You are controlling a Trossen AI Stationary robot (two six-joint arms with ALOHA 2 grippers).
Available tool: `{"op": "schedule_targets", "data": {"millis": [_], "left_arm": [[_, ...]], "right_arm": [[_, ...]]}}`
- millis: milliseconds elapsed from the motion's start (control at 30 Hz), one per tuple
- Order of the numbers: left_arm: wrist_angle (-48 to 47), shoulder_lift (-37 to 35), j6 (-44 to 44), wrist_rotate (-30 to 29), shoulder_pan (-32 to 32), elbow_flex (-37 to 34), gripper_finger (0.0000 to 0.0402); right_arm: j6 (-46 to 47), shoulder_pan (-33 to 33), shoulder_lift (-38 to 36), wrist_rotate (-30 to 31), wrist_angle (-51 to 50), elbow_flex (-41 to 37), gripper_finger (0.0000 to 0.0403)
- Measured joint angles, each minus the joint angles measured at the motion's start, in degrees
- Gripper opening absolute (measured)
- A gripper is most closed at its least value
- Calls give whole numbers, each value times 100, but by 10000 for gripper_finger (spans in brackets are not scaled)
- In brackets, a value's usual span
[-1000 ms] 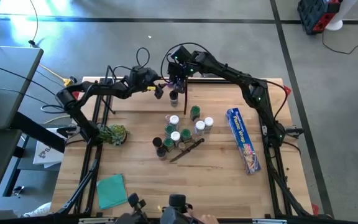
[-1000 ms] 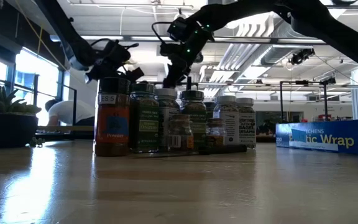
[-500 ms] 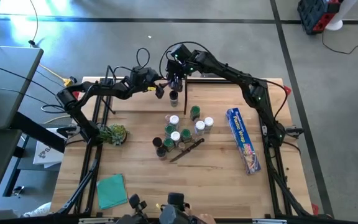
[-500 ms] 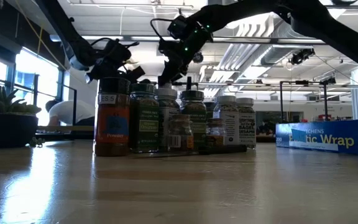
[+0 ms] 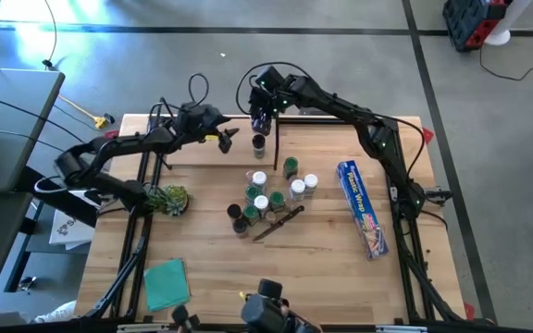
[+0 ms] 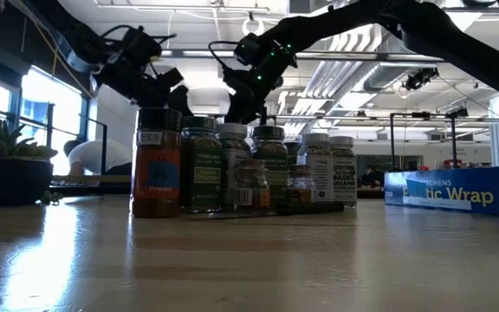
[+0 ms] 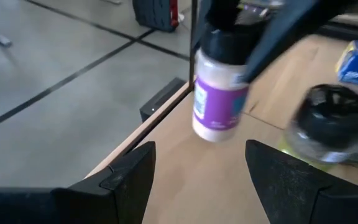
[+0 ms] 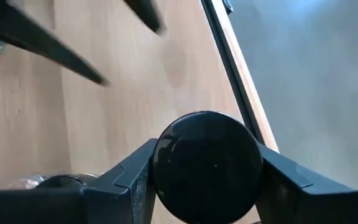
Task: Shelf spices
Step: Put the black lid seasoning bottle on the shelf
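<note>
1. In the right wrist view we see the right gripper (image 8: 204,171) closed around a black-capped jar (image 8: 207,167), its cap filling the gap between the fingers; the high view shows the gripper (image 5: 261,118) with the jar near the table's (image 5: 322,268) far edge.
2. In the left wrist view we see the left gripper (image 7: 197,168) with its fingers spread and nothing between them, facing a purple-labelled jar (image 7: 219,87) held from above; overhead this gripper (image 5: 224,139) sits left of the right one.
3. We count about nine jars (image 5: 266,199) clustered mid-table, one more (image 5: 258,142) near the shelf, one blue box (image 5: 363,209), one knife (image 5: 280,222).
4. In the low view the jars (image 6: 243,169) overlap, so we cannot count them exactly; the shelf is hidden behind them.
</note>
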Motion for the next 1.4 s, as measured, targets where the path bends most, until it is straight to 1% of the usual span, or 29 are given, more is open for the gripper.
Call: {"op": "schedule_targets", "data": {"millis": [100, 200, 433, 700, 833, 933, 1267, 1400], "left_arm": [[-6, -359, -80, -17, -107, -263, 245], [12, -671, -43, -32, -225, -417, 245], [-23, -1210, -40, -58, -472, -597, 245], [-156, -1436, -33, -119, -533, -597, 245], [-160, -1477, 8, -95, -542, -597, 245], [-164, -1552, 59, -95, -542, -597, 245], [-221, -1860, 96, -92, -542, -597, 245], [-339, -1996, 232, -93, -540, -597, 245]], "right_arm": [[94, 12, 71, 140, -86, 0, 194], [144, 104, 95, 491, -84, 0, 194], [476, 252, 147, 590, -61, 0, 194], [591, 270, 139, 589, -278, 0, 197], [634, 301, 139, 587, -328, 0, 232], [629, 333, 137, 613, -310, 0, 246], [549, 364, 98, 619, -355, 0, 253], [540, 375, 34, 631, -301, 180, 253]]}}
